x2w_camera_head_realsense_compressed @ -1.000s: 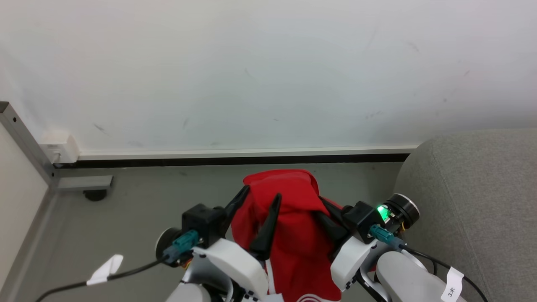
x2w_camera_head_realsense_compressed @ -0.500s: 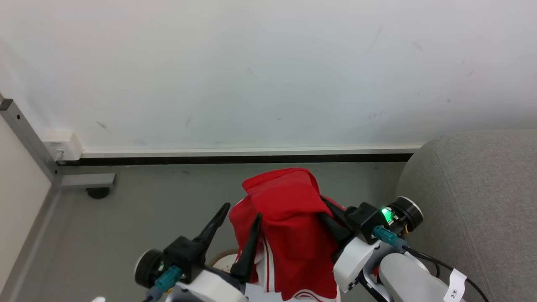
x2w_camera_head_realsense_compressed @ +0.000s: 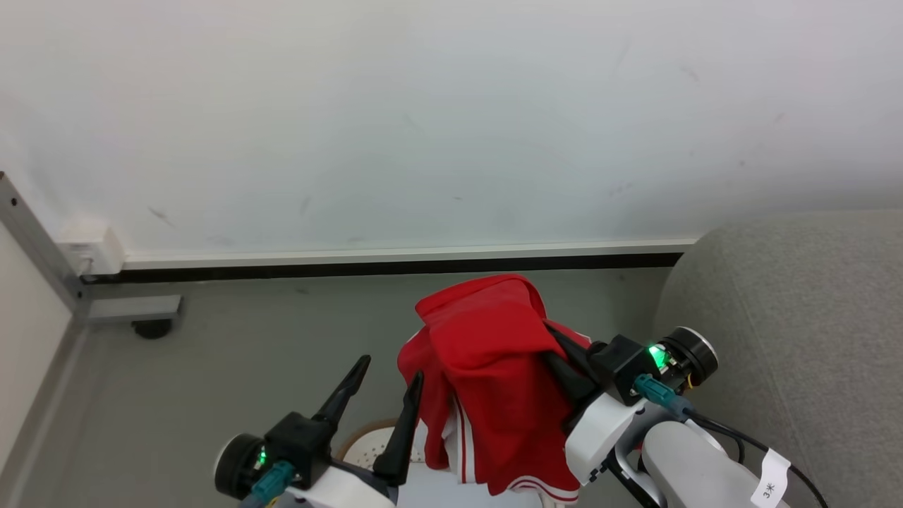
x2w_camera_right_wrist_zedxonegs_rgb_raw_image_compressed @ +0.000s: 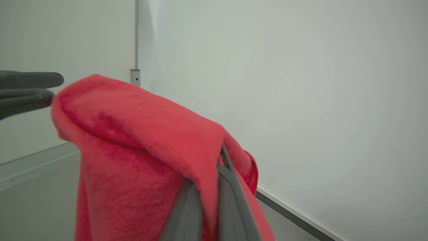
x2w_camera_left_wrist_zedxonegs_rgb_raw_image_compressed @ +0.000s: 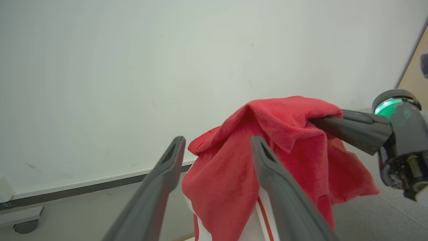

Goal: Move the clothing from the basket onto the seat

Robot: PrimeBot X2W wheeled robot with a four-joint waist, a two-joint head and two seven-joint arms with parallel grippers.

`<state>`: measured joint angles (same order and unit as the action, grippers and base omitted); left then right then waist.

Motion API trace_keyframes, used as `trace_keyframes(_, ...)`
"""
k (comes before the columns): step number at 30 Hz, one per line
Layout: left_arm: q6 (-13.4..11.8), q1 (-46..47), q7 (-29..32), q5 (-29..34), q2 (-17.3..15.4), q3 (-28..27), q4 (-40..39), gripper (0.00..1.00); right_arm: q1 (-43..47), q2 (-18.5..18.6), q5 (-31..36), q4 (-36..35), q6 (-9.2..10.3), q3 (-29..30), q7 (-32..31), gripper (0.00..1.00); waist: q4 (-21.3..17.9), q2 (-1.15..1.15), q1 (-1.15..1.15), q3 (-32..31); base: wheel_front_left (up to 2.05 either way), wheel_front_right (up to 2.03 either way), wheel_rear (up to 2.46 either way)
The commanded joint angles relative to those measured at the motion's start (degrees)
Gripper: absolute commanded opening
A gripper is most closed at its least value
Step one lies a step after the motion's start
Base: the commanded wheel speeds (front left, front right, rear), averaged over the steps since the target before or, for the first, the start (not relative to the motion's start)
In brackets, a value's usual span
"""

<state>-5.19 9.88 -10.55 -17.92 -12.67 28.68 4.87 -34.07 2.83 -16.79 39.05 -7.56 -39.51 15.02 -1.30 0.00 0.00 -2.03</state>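
- Right gripper (x2w_camera_head_realsense_compressed: pixel 561 360) pinches the red clothing (x2w_camera_head_realsense_compressed: pixel 487 367), holding it high over the basket (x2w_camera_head_realsense_compressed: pixel 353 436), ready for carrying.
- Left gripper (x2w_camera_head_realsense_compressed: pixel 390 369) gapes empty beside it.
- Grey seat (x2w_camera_head_realsense_compressed: pixel 790 317) waits at right.

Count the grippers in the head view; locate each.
2. The left gripper is open, lower left beside the bright red fabric garment; the right gripper, lower right, is shut on it, near the light grey fabric sofa.

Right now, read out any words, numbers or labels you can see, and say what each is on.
"3*" on the white tag around the black cable, head view; the second mark looks like an asterisk.
Nothing to read on the red garment, grey sofa or wall.
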Motion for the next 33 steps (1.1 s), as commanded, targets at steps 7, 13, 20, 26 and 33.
trace_keyframes(7,-0.16,-0.84,-0.28,-0.78,-0.45,0.12,-0.51,1.0,-1.05,0.15,1.48,-0.86,0.14,2.14,0.23,0.0,-5.45,0.0,0.0,0.98,0.0,0.0,0.0)
trace_keyframes(13,-0.1,-0.89,-0.19,-0.76,-0.09,0.88,-1.23,1.0,-1.45,0.71,2.17,-1.95,0.14,3.72,0.22,0.0,-12.22,0.0,0.0,1.91,0.0,0.0,0.0)
trace_keyframes(20,0.87,0.04,-0.4,-0.68,1.14,3.01,-2.06,1.0,-1.17,2.99,2.56,-4.89,0.14,5.71,0.22,0.0,-21.34,0.0,0.0,2.72,0.0,0.0,0.0)
trace_keyframes(26,1.26,1.37,-0.36,-0.06,2.5,4.77,-2.21,1.0,0.25,6.24,2.63,-8.44,0.14,8.23,0.22,0.0,-27.58,0.0,0.0,3.6,0.0,0.0,0.0)
trace_keyframes(33,2.05,4.25,0.79,0.91,3.36,6.49,-2.21,1.0,2.27,10.42,2.45,-13.5,0.13,13.06,0.23,0.0,-29.6,0.0,0.0,6.65,0.0,0.0,0.0)
